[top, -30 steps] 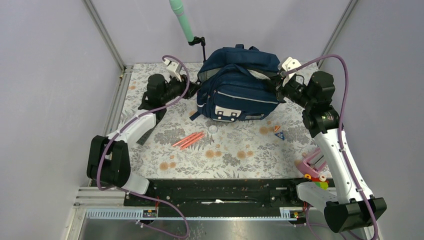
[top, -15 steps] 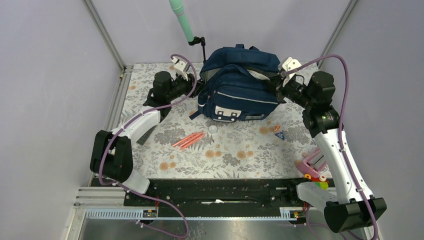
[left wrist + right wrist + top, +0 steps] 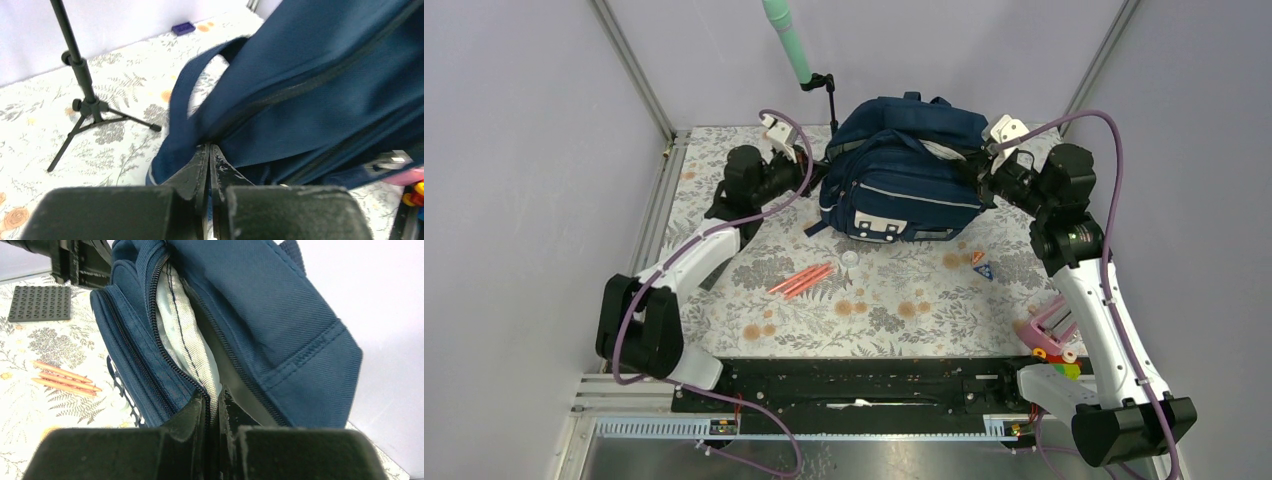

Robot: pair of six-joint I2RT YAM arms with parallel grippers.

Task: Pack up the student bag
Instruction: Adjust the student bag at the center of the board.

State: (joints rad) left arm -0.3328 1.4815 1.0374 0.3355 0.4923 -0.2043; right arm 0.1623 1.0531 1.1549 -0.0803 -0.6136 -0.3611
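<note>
The student bag (image 3: 904,180), navy blue with grey strips, lies at the back of the table with its main zip open. My left gripper (image 3: 816,172) is at its left side. In the left wrist view the jaws (image 3: 209,146) are pressed together in front of a fold of blue fabric (image 3: 310,60) where a strap joins. My right gripper (image 3: 977,172) is at the bag's right side, shut (image 3: 214,392) on the zip edge and pale lining (image 3: 185,340) of the open compartment.
Orange-red pencils (image 3: 802,280) lie in front of the bag, next to a small clear disc (image 3: 850,258). Small orange and blue pieces (image 3: 979,263) sit near the right arm. A tripod stand (image 3: 82,95) stands behind the left gripper. Pink and coloured blocks (image 3: 1052,335) are at the right edge. A dark studded plate (image 3: 40,302) lies left.
My left gripper has closed at the bag's left side and drawn back slightly, and the bag's top has shifted a little to the right. The right arm has not moved.
</note>
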